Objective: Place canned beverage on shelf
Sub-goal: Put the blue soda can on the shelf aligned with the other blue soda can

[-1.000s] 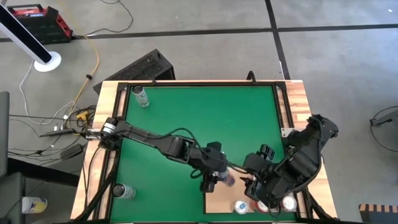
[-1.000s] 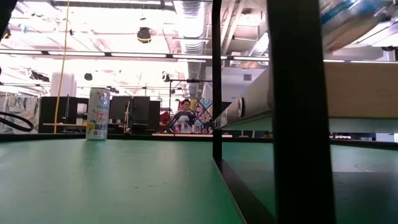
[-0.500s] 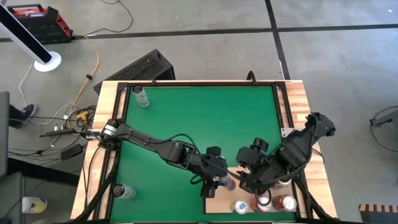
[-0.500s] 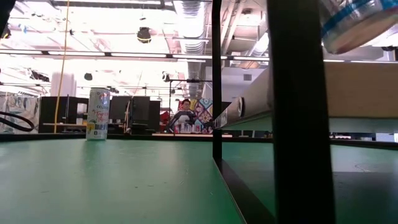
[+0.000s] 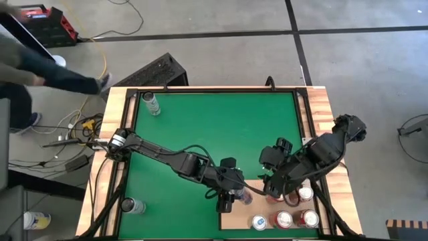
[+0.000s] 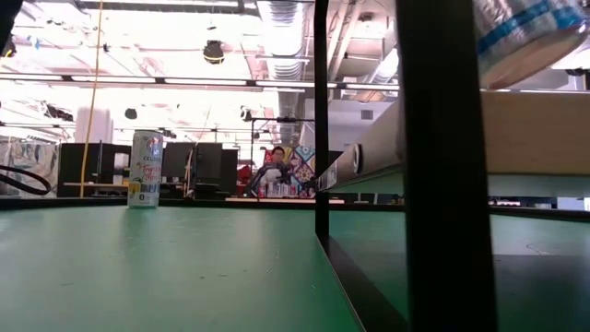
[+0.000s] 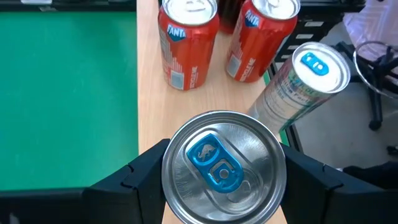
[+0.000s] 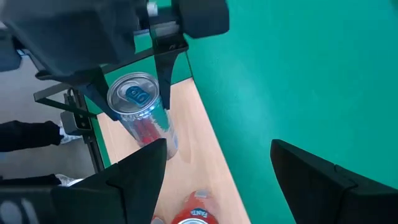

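Now the left gripper (image 5: 233, 194) pinches a silver can (image 7: 224, 165) above the shelf (image 5: 235, 217) near its edge, while the right gripper (image 5: 274, 189), fingers spread and empty, has drawn back from the shelf's cans.

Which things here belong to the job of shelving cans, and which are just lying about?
Job:
- silver blue-tabbed can in the left claw
- pale flat wooden shelf
- red Fanta cans on it
- open right claw

Lying about:
- black and red case on the floor
- yellow cable
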